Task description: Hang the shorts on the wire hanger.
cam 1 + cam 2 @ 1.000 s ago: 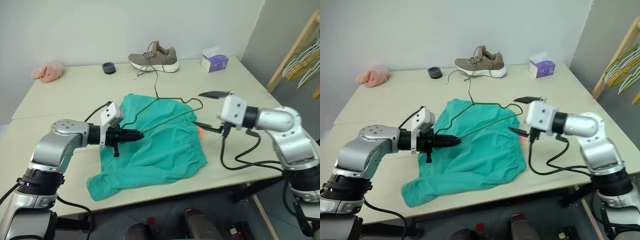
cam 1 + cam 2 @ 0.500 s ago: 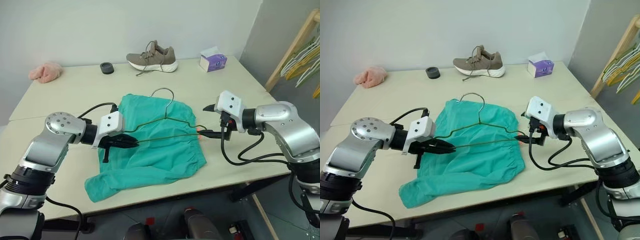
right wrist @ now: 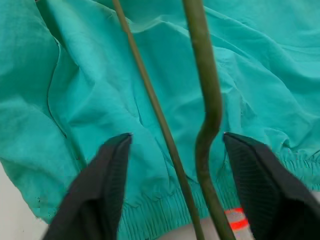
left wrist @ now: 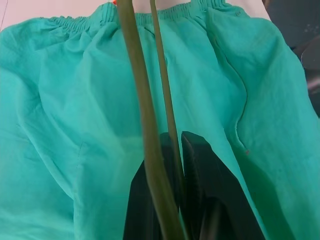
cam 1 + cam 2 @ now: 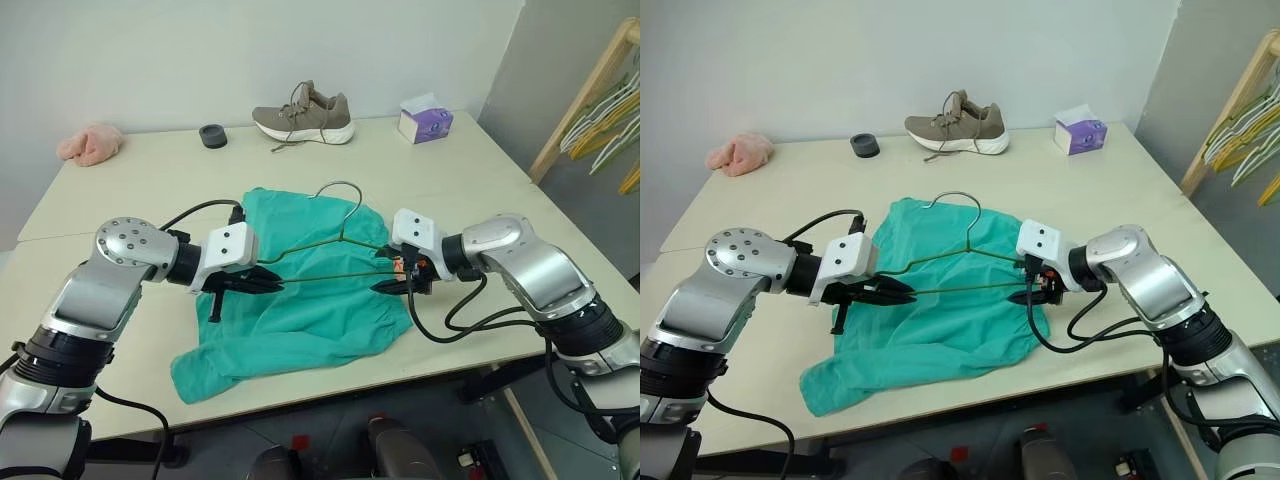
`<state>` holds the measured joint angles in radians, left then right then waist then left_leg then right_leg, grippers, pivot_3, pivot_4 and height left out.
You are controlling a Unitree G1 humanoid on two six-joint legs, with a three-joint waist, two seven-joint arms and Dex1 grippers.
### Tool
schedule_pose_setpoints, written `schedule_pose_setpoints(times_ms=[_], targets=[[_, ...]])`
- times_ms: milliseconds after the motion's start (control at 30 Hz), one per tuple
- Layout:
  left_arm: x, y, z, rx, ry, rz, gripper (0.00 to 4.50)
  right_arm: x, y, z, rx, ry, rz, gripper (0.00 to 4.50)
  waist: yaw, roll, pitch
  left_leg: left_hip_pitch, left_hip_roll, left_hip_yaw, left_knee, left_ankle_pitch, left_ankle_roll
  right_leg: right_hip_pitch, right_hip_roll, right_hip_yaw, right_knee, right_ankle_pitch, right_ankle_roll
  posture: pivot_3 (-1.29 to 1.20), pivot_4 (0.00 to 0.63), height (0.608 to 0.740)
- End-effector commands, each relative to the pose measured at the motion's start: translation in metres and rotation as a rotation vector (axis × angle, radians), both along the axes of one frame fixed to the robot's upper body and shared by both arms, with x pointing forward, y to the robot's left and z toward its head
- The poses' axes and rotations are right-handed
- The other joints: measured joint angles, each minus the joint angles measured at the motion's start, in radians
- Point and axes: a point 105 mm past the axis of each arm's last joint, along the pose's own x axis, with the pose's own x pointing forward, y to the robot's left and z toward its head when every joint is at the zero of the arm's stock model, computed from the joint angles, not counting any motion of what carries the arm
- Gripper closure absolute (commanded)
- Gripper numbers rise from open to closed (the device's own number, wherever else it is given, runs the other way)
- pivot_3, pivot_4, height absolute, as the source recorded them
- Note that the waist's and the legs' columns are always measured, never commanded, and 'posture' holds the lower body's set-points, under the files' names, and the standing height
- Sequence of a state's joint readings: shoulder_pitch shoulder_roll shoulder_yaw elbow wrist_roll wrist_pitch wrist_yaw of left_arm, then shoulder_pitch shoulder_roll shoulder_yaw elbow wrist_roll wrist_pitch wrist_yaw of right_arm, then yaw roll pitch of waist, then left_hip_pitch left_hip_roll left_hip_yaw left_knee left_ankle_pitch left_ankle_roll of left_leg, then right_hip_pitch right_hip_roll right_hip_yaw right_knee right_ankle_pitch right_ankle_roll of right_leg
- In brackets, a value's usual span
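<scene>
While the left gripper [image 5: 272, 284] pinches the hanger [image 5: 330, 245] above the shorts [image 5: 300, 310], the right gripper [image 3: 172, 187] straddles its other end, jaws apart.

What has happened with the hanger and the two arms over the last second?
The right gripper came down and in toward the robot's left; its open jaws now straddle the far end of the wire hanger, not yet closed on it. The hanger swung from reaching toward the shoe to lying across the shorts, hook up. The left gripper kept its jaws shut on the hanger's near end. The shorts, shoe and tissue box stayed put.
</scene>
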<state>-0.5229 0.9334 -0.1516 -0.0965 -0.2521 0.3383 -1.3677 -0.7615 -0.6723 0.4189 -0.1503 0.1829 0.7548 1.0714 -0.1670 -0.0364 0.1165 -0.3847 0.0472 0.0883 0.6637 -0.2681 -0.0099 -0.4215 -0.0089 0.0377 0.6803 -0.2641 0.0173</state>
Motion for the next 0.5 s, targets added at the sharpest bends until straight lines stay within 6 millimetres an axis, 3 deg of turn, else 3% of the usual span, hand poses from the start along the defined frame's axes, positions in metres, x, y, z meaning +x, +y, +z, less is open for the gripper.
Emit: schedule_pose_setpoints(times_ms=[33,233,400,500], targets=[[-0.0038,-0.0076,0.0077,-0.003,-0.031,-0.036,4.50,0.0008,0.0033,0.0077,0.001,-0.018,0.008,2.56,0.000,0.000,0.000,0.000,0.000,0.000,0.000,0.000,0.000,0.000,0.000,0.000,0.000,0.000,0.000,-0.17,0.100,0.740],[-0.0048,-0.0119,0.0084,-0.032,-0.019,-0.032,4.50,-0.0020,0.0026,0.0047,-0.002,-0.003,0.007,4.47,-0.001,0.000,0.000,0.000,0.000,0.000,0.000,0.000,0.000,0.000,0.000,0.000,0.000,0.000,0.000,-0.18,0.101,0.740],[-0.0081,-0.0130,0.0052,-0.045,0.018,-0.034,4.50,-0.0027,-0.0005,0.0038,0.002,-0.002,-0.002,4.47,0.000,0.000,0.000,0.000,0.000,0.000,0.000,0.000,0.000,0.000,0.000,0.000,0.000,0.000,0.000,-0.17,0.098,0.740],[-0.0089,-0.0154,0.0076,-0.086,0.037,-0.024,3.64,-0.0026,-0.0035,0.0031,0.004,-0.005,-0.013,4.50,0.000,0.000,0.000,0.000,0.000,-0.001,0.000,0.000,0.000,0.000,0.000,0.000,0.000,0.000,0.000,-0.17,0.096,0.740]])
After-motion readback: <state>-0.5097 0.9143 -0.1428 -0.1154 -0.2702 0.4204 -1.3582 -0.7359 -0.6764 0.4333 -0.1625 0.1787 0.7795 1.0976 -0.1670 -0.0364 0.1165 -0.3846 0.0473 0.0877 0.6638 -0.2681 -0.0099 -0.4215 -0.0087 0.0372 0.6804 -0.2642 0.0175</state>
